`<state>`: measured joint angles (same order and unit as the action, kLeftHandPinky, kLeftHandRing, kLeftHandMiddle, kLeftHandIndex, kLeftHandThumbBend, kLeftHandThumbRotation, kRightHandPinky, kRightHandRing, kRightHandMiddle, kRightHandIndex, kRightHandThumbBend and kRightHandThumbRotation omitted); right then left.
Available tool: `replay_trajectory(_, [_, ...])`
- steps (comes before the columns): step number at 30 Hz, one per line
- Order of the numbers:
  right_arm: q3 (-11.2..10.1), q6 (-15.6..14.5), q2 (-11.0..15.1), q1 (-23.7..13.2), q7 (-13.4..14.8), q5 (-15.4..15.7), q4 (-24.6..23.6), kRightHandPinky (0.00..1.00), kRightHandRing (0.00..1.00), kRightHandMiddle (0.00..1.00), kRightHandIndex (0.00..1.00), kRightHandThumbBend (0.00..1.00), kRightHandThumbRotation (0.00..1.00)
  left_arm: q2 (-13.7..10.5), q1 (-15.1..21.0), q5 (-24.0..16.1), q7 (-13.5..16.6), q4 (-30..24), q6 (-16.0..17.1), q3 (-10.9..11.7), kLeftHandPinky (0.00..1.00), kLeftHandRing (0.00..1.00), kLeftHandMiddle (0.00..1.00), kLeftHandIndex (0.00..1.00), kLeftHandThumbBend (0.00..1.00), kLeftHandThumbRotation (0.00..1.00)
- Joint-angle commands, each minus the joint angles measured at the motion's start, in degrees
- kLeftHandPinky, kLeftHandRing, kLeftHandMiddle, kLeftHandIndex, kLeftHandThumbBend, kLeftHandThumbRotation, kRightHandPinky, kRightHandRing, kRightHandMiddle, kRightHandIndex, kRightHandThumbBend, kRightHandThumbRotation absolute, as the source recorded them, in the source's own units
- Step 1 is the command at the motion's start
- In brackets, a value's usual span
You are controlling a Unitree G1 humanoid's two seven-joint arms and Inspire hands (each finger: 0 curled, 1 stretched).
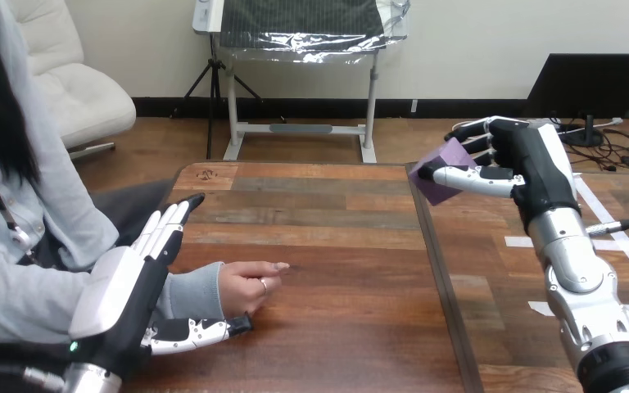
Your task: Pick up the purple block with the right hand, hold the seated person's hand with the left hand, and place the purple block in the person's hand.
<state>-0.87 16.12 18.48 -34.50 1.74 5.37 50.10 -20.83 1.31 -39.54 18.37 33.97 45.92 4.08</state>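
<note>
Wood table [336,246] w/ plank top, dark edge strip down its right side; white tape strips [622,246] on the surface past that edge.

purple block [450,155] is up in the air, off the tabletop, approx over the table's far right corner, tilted w/ one corner pointing down. right hand [528,160] has it pinched: thumb [475,178] runs across the block's near face, fingers [475,131] curled over the top/far side. Right arm comes in from bottom right, silver forearm [581,286] angled up toward the block. Block + right hand are well apart from the person's hand.

Left side: person's hand [250,282] lies on the table near the left edge, back of the hand up, its fingers loosely bent and pointing right. Grey sleeve [192,293] at the wrist. left hand [119,291] sits over the person's forearm, just behind the wrist, white back shell facing the cam. Its fingers [164,233] are straight and close together, pointing away across the table, not wrapped round anything. Its thumb [196,332] sticks out to the right along the near side of the wrist, tip right by the heel of the person's hand; can't tell if it touches. Can't tell either whether the palm presses on the sleeve. So the hand is flat over the forearm w/ the thumb alongside, not closed round the wrist.
</note>
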Motion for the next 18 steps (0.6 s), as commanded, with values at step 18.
replay_trajectory(18, [-2.2,4.7,-1.6,-1.3,-4.0,-3.6,-1.2,0.34,0.4,0.48,0.5,0.72,0.0,-10.0,10.1,-7.6,3.6,4.1,-9.0,-9.2,0.83,0.87,0.86,0.87,1.0,0.29])
